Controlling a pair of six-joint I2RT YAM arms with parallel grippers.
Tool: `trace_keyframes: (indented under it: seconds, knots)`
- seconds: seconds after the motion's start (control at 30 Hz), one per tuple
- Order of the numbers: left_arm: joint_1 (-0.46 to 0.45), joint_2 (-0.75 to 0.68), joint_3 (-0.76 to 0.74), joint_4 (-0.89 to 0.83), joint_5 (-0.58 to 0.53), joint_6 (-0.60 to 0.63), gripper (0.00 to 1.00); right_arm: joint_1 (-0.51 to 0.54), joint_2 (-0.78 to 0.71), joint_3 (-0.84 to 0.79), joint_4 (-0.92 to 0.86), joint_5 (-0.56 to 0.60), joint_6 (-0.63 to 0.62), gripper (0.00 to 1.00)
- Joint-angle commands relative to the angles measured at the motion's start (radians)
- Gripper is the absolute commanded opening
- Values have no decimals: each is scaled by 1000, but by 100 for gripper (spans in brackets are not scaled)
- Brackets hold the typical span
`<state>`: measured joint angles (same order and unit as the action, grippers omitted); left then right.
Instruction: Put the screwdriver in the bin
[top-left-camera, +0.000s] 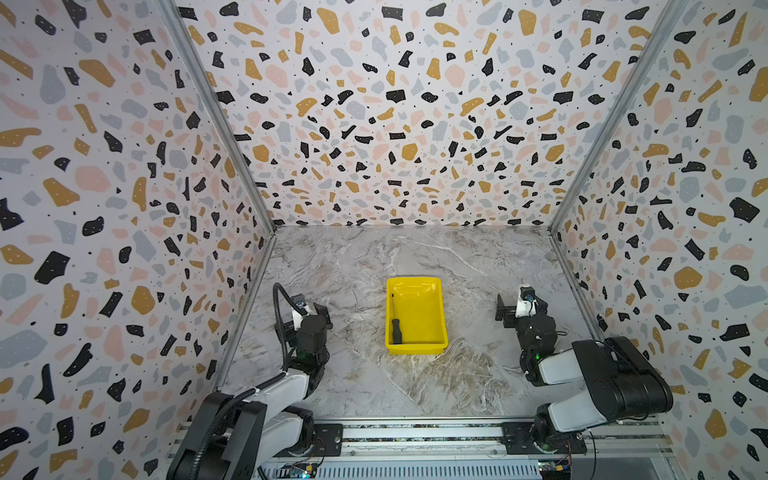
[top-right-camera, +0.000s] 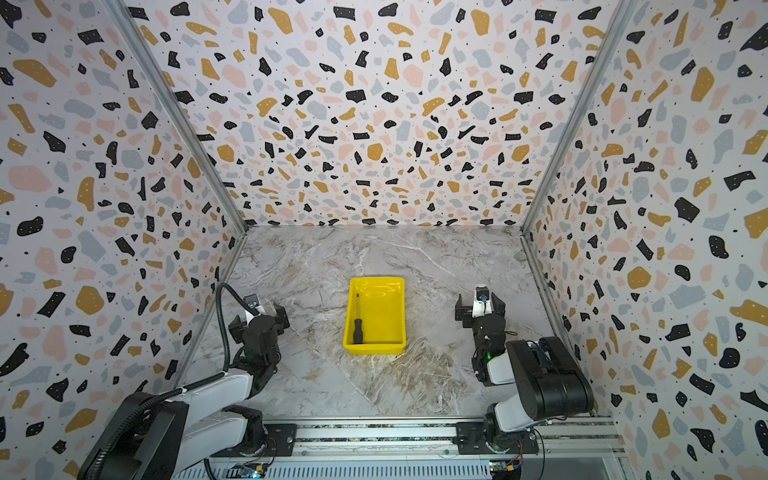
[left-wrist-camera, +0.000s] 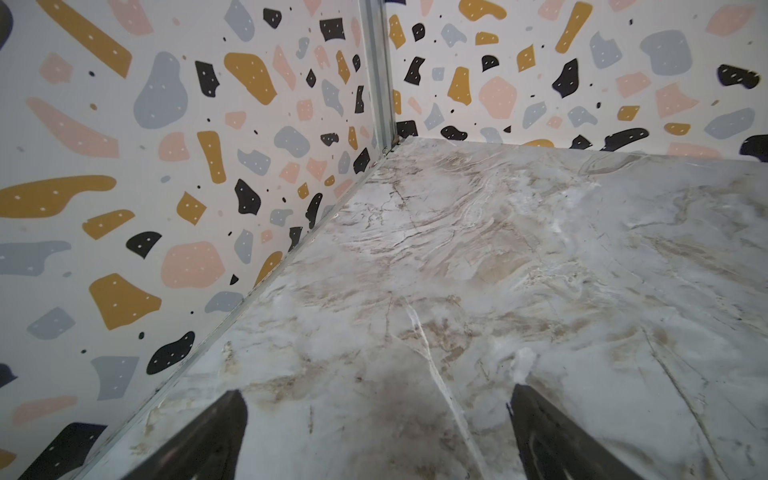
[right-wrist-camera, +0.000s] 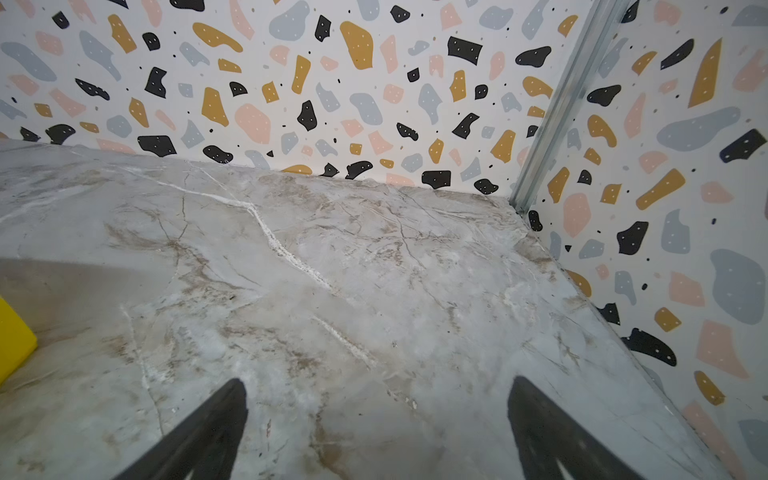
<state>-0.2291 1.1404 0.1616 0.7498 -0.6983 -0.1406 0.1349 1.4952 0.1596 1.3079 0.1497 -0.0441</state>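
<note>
Inside the bin (top-left-camera: 419, 320), along its left wall, lies the screwdriver (top-left-camera: 396, 326), handle toward the robot. The left claw (left-wrist-camera: 376, 395) and right claw (right-wrist-camera: 376, 384) are spread, empty; the left is nearer.

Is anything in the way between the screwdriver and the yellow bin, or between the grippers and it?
Nothing visible. The screwdriver already lies inside the bin, along its left wall. Only bare table separates the open left gripper and right gripper from the bin.
</note>
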Motion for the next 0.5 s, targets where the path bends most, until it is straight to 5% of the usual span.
trace_keyframes:
  seconds: [0.0,0.1,0.17,0.47]
  knots:
    - [8,14,-37,257,6,20,100,-4,-6,16,2,1,12,99]
    - [20,113,-97,490,30,17,100,-4,-6,16,1,-1,12,99]
    - [20,104,-30,331,117,35,100,-4,-6,16,1,-1,12,99]
    - [21,161,-40,404,187,75,100,-11,-5,24,-13,-11,17,99]
